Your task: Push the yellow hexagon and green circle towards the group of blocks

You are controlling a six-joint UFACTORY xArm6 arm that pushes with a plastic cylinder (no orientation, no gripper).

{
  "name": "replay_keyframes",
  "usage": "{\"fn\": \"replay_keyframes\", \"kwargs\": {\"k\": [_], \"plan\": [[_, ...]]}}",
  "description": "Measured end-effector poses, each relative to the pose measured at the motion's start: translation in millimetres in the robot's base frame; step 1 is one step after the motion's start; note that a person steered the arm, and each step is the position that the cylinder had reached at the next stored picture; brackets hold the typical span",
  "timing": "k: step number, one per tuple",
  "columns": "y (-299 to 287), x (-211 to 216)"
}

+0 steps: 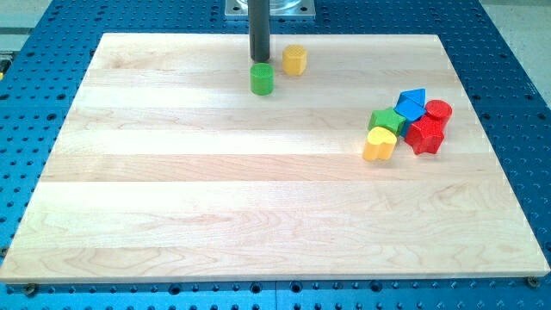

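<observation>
The green circle (262, 79) sits near the view's top centre of the wooden board. The yellow hexagon (294, 60) lies just up and to the right of it, a small gap between them. My tip (259, 59) stands directly above the green circle in the view, touching or nearly touching its far edge, and left of the yellow hexagon. The group of blocks lies at the view's right: a blue triangle-like block (412, 103), a red circle (439, 110), a green block (386, 120), a red star-like block (424, 135) and a yellow heart (380, 144).
The wooden board (172, 207) rests on a blue perforated table (34, 129). The arm's metal base mount (269, 9) stands at the view's top centre, behind the board's far edge.
</observation>
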State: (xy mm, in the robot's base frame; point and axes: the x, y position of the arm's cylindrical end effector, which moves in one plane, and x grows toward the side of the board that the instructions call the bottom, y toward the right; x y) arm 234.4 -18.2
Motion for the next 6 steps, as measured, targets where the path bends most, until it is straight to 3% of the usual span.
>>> {"fn": "replay_keyframes", "kwargs": {"k": [1, 3, 4, 5, 6], "plan": [[13, -13], [89, 57], [121, 68], [91, 33], [-6, 49]]}}
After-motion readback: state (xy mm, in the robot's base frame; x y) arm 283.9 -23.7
